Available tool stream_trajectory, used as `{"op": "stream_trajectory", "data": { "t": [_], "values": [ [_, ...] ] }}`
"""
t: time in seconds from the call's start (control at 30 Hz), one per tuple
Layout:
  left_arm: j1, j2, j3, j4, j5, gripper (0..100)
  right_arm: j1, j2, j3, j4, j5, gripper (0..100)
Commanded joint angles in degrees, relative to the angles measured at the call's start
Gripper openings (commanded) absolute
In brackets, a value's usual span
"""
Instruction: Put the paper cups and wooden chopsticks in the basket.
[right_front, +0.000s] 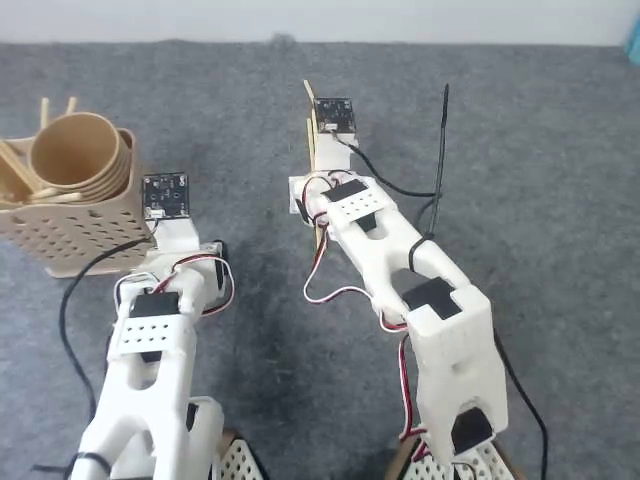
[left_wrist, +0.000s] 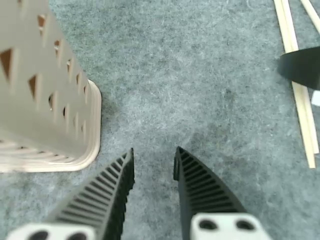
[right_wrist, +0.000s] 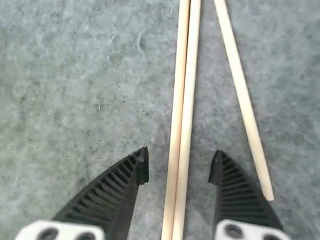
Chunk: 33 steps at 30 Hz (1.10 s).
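Overhead, the basket (right_front: 70, 240) stands at the left edge of the grey felt-covered table (right_front: 540, 150), toward its far side. Stacked paper cups (right_front: 75, 150) are nested inside it, and a few chopstick ends (right_front: 43, 108) poke up beside them. The left arm (right_front: 150, 330) sits just beside the basket's right wall. The right arm (right_front: 400, 250) stretches over the table's middle, where loose chopsticks (right_front: 312, 130) lie pointing at the far edge, partly under it.

From the left wrist, the left gripper (left_wrist: 154, 152) is low over bare felt, jaws parted a little and holding nothing. The basket's perforated wall is close at one side and the loose chopsticks are well apart at the other.

From the right wrist, the right gripper (right_wrist: 181, 151) is spread wide and released. It straddles a pair of chopsticks (right_wrist: 182, 100) lying flush together between the jaws, touching neither. A third chopstick (right_wrist: 242, 100) angles away, its end just beside one jaw
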Motion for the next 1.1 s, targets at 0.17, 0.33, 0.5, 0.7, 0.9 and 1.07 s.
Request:
{"op": "stream_trajectory", "data": {
  "t": [0.17,0.33,0.5,0.7,0.9,1.07],
  "values": [
    [0.44,0.09,-1.63,-1.32,-0.35,12,0.13,1.89,-2.99,-1.27,3.69,1.4],
    [0.44,0.09,-1.63,-1.32,-0.35,12,0.84,2.42,-3.6,-1.19,4.13,0.6],
    [0.44,0.09,-1.63,-1.32,-0.35,12,0.75,2.15,-3.78,1.63,4.13,0.6],
    [0.44,0.09,-1.63,-1.32,-0.35,12,1.1,-4.7,-4.31,11.74,3.87,0.6],
    [0.44,0.09,-1.63,-1.32,-0.35,12,1.45,-13.05,-4.22,22.2,3.69,0.6],
    [0.44,0.09,-1.63,-1.32,-0.35,12,1.71,-17.36,-4.13,27.3,3.6,0.6]
  ]
}}
